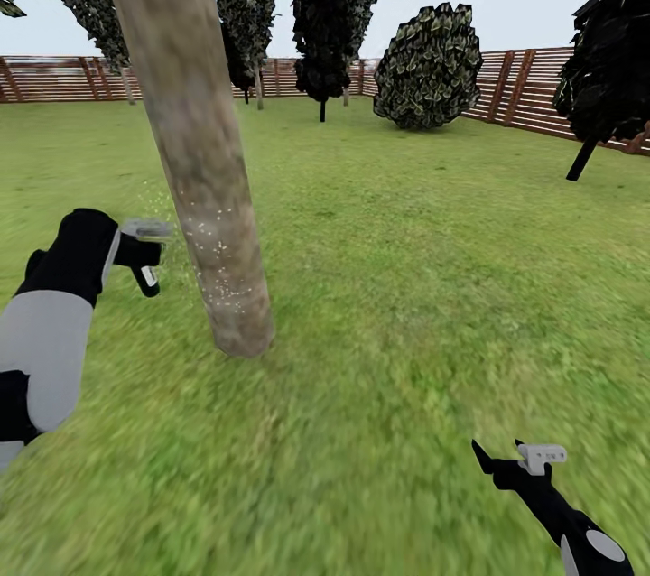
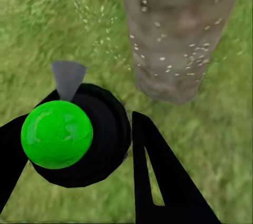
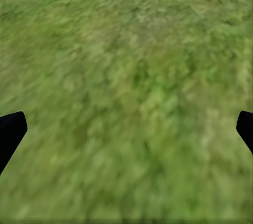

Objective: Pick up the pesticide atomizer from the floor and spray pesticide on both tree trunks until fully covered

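At left of the frame, the left gripper (image 1: 144,255) is clamped around the pesticide atomizer (image 2: 74,132), aimed at the tree trunk (image 1: 203,188) just beside it. White pesticide (image 1: 217,283) flecks its lower bark, so spraying seems underway. Higher bark looks bare; aim upward next. The right gripper (image 1: 519,459), lower right, hangs spread and empty over the lawn (image 1: 424,269).

Left of centre, a thick grey-brown mottled tree trunk (image 1: 194,152) leans up from the grass, its lower part dotted with white pesticide specks (image 1: 217,274). Just beside it, at mid-left, the green-spotted pesticide atomizer (image 2: 79,134) sits gripped in the left claw (image 1: 144,255).
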### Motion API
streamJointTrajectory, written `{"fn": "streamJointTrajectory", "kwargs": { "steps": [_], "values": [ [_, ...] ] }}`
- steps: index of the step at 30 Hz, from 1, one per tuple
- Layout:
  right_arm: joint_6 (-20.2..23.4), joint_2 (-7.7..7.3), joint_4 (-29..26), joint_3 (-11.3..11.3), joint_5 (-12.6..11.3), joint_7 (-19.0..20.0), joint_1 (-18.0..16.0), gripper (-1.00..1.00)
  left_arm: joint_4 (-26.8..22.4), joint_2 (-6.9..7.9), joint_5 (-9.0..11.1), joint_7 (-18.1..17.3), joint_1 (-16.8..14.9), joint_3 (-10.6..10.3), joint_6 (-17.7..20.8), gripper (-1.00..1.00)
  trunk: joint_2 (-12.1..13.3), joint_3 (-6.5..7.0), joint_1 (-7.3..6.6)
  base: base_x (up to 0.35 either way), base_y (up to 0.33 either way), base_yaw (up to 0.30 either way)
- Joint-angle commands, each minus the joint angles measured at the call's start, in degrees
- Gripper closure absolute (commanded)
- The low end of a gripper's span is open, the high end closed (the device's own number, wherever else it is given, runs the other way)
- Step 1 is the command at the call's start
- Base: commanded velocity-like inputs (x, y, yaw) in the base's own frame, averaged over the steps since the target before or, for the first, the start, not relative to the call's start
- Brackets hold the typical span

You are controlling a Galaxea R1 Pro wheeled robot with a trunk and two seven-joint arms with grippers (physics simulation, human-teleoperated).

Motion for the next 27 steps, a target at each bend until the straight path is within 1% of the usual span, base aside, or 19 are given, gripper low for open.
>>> {"fn": "streamJointTrajectory", "kwargs": {
  "steps": [1,3,5,6,9,12,13,14,15,16,18,19,21,22,23,24,25,26,27],
  "values": [
    [-0.4,0.04,0.0,-0.3,0.6,0.3,-0.1,-1.0,0.0,0.35,0.2,-0.6,0.0,0.1,0.3,1.0,0.0,-0.05,-0.01,0.0,0.0,0.0],
    [-0.4,0.04,0.0,-0.3,0.6,0.3,-0.1,-1.0,0.1,0.41,0.2,-0.8,0.3,0.0,0.2,1.0,0.0,-0.05,-0.01,0.0,0.0,0.0],
    [-0.4,0.04,0.0,-0.3,0.6,0.3,-0.1,-1.0,0.1,-0.01,0.3,-0.9,0.7,0.2,0.1,1.0,0.0,-0.05,-0.01,0.0,0.0,0.0],
    [-0.4,0.04,0.0,-0.3,0.6,0.3,-0.1,-1.0,0.1,-0.36,0.3,-1.0,0.7,0.2,0.1,1.0,0.0,-0.05,-0.01,0.0,0.0,0.0],
    [-0.4,0.04,0.0,-0.3,0.6,0.3,-0.1,-1.0,0.0,-2.39,0.4,-1.1,0.9,0.4,0.2,1.0,0.0,-0.05,-0.01,0.0,0.0,0.0],
    [-0.4,0.04,0.0,-0.3,0.6,0.3,-0.1,-1.0,0.2,-2.35,0.5,-1.3,2.1,0.3,-0.5,1.0,0.0,-0.05,-0.01,0.0,0.0,0.0],
    [-0.4,0.04,0.0,-0.3,0.6,0.3,-0.1,-1.0,0.4,-2.25,0.6,-1.3,4.4,0.4,-0.8,1.0,0.0,-0.05,-0.01,0.0,0.0,0.0],
    [-0.4,0.04,0.0,-0.3,0.6,0.3,-0.1,-1.0,0.5,-2.36,0.5,-1.0,7.8,0.3,-2.3,1.0,0.0,-0.05,-0.01,0.0,0.0,0.0],
    [-0.4,0.04,0.0,-0.3,0.6,0.3,-0.1,-1.0,0.7,-2.57,0.6,-0.6,11.0,0.4,-5.6,1.0,0.0,-0.05,-0.01,0.0,0.0,0.0],
    [-0.4,0.04,0.0,-0.3,0.6,0.3,-0.1,-1.0,0.9,-2.7,0.6,-0.5,12.4,0.4,-7.3,1.0,0.0,-0.05,-0.01,0.0,0.0,0.0],
    [-0.4,0.04,0.1,-0.3,0.6,0.3,-0.1,-1.0,2.0,-3.71,0.6,-0.1,15.5,0.7,-10.2,1.0,0.0,-0.05,-0.01,0.0,0.0,0.0],
    [-0.4,0.04,0.1,-0.3,0.6,0.3,-0.1,-1.0,3.2,-4.17,0.6,0.0,16.4,0.8,-10.9,1.0,0.0,-0.05,-0.01,0.0,0.0,0.0],
    [-0.3,0.04,0.2,-0.2,0.6,0.3,-0.1,-1.0,5.6,-4.42,1.4,0.1,17.4,0.9,-11.4,1.0,0.0,-0.05,-0.01,0.0,0.0,0.0],
    [-0.3,0.04,0.2,-0.2,0.6,0.3,-0.1,-1.0,6.3,-4.46,2.3,0.1,18.3,1.0,-11.7,1.0,0.0,-0.05,-0.01,0.0,0.0,0.0],
    [-0.3,0.04,0.1,-0.3,0.6,0.3,-0.1,-1.0,6.7,-4.43,3.5,0.1,19.7,1.0,-13.7,1.0,0.0,-0.05,-0.01,0.0,0.0,0.0],
    [-0.3,0.0,0.0,-0.3,0.6,0.3,-0.1,-1.0,6.9,-4.38,4.7,0.2,21.4,1.0,-17.1,1.0,0.0,-0.05,-0.01,0.0,0.0,0.0],
    [-0.3,-0.03,0.0,-0.3,0.6,0.3,-0.1,-1.0,7.3,-4.3,6.6,1.1,24.7,1.5,-23.2,1.0,0.0,-0.05,-0.01,0.0,0.0,0.0],
    [-0.3,-0.04,-0.1,-0.3,0.6,0.3,-0.1,-1.0,7.4,-4.27,7.7,2.2,26.1,2.6,-25.5,1.0,0.0,-0.05,-0.01,0.0,0.0,0.0],
    [-0.3,-0.05,0.0,-0.3,0.6,0.4,-0.1,-1.0,7.6,-4.26,8.3,3.1,26.8,3.6,-26.4,1.0,0.0,-0.05,-0.01,0.0,0.0,0.0]
  ]
}}
